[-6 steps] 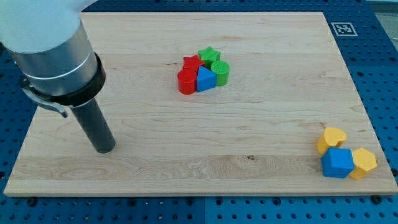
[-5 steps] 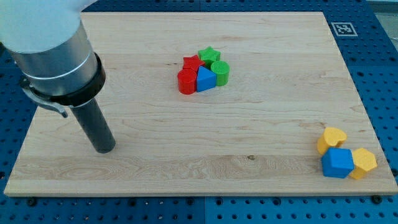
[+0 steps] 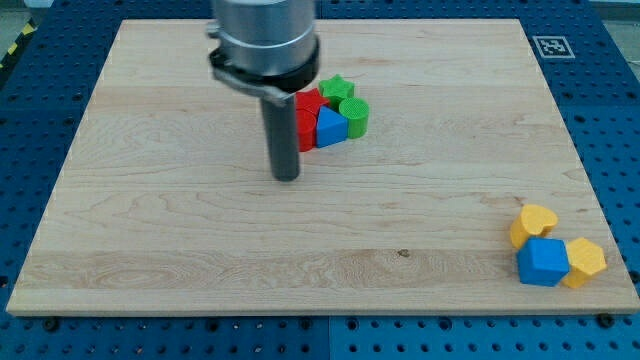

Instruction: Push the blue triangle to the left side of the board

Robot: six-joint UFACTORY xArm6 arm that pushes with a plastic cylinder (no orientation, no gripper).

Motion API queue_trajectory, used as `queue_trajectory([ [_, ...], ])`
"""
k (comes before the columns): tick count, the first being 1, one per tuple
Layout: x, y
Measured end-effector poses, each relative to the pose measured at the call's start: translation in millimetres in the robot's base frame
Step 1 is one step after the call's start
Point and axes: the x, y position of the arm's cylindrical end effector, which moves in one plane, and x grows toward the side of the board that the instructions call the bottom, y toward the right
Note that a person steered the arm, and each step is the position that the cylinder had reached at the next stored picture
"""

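The blue triangle (image 3: pixel 331 128) lies in a tight cluster above the board's middle. A red star (image 3: pixel 309 101) and a red cylinder (image 3: pixel 305 130) touch its left side; the rod hides part of the cylinder. A green star (image 3: pixel 337 88) and a green cylinder (image 3: pixel 354 114) sit at its upper right. My tip (image 3: pixel 287 176) rests on the board just below and left of the cluster, about a block's width from the blue triangle.
At the view's bottom right corner of the wooden board (image 3: pixel 150 230) sit a yellow heart (image 3: pixel 533 222), a blue cube-like block (image 3: pixel 543 262) and a yellow hexagon (image 3: pixel 584 262), touching one another. A marker tag (image 3: pixel 552 45) lies off the board's top right.
My rod has moved from the board's left side to the right and up, ending just below and left of the cluster. No block has moved.
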Motion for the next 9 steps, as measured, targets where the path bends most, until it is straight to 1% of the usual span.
queue_trajectory([
  [1, -0.4, 2.4],
  [3, -17.9, 10.2],
  [5, -51.5, 44.6],
  [7, -55.8, 54.2],
  [9, -101.7, 62.1],
])
